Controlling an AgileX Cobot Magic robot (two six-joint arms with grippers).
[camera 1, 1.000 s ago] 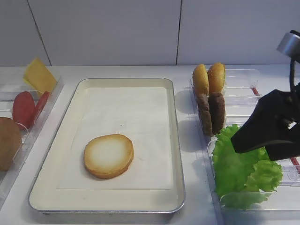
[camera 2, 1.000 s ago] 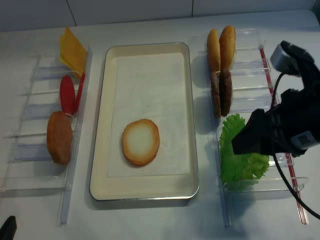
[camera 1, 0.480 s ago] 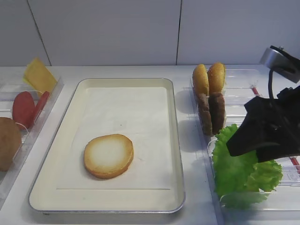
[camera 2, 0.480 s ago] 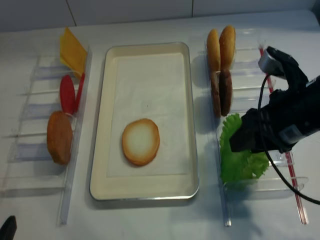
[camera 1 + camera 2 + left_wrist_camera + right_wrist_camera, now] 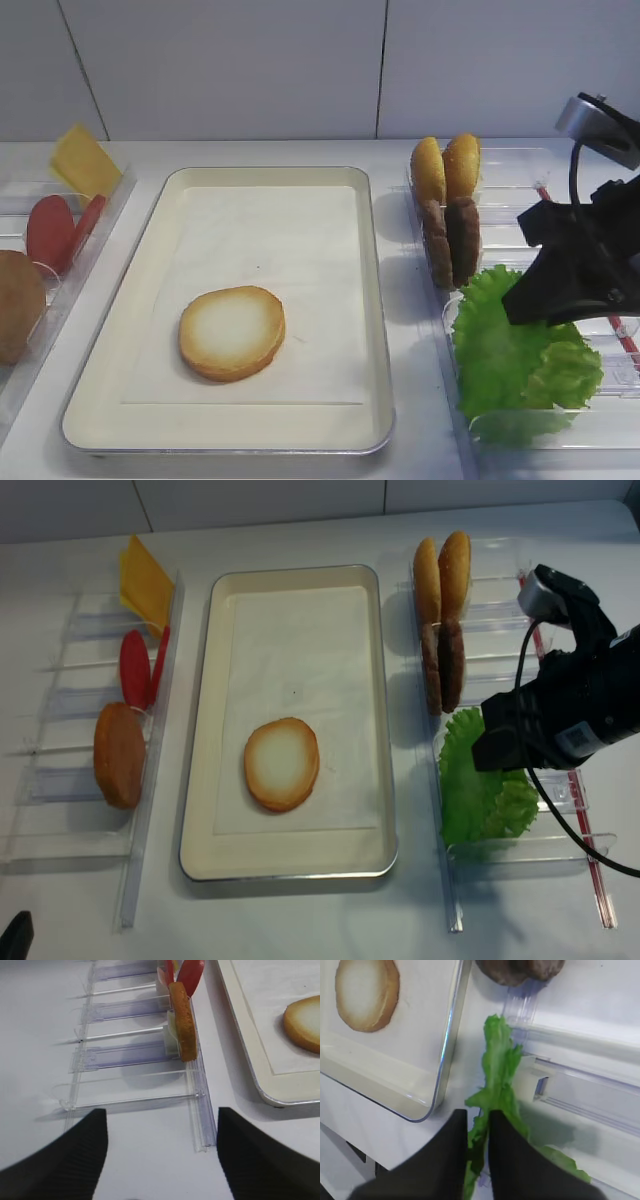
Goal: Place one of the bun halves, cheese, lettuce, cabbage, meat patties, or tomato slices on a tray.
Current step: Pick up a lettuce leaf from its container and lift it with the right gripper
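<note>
The frilly green lettuce (image 5: 510, 360) stands on edge in the clear rack on the right. My right gripper (image 5: 477, 1117) is shut on its upper edge, and the leaf (image 5: 497, 1065) shows pinched between the two black fingers. From above, that gripper (image 5: 482, 752) hangs over the lettuce (image 5: 480, 800). The cream tray (image 5: 375, 300) lies in the middle with one bun half (image 5: 232, 332) on its paper liner, pale face up. My left gripper (image 5: 162, 1155) is open and holds nothing, low over the table near the left rack's front end.
The right rack (image 5: 520, 610) also holds two upright bun halves (image 5: 446, 168) and two meat patties (image 5: 450, 240) behind the lettuce. The left rack (image 5: 60, 780) holds cheese (image 5: 85, 160), tomato slices (image 5: 50, 230) and a bun half (image 5: 18, 305).
My right gripper's fingers have closed on the lettuce's edge, and the arm has moved down. The bun half on the tray and the left gripper have not moved.
</note>
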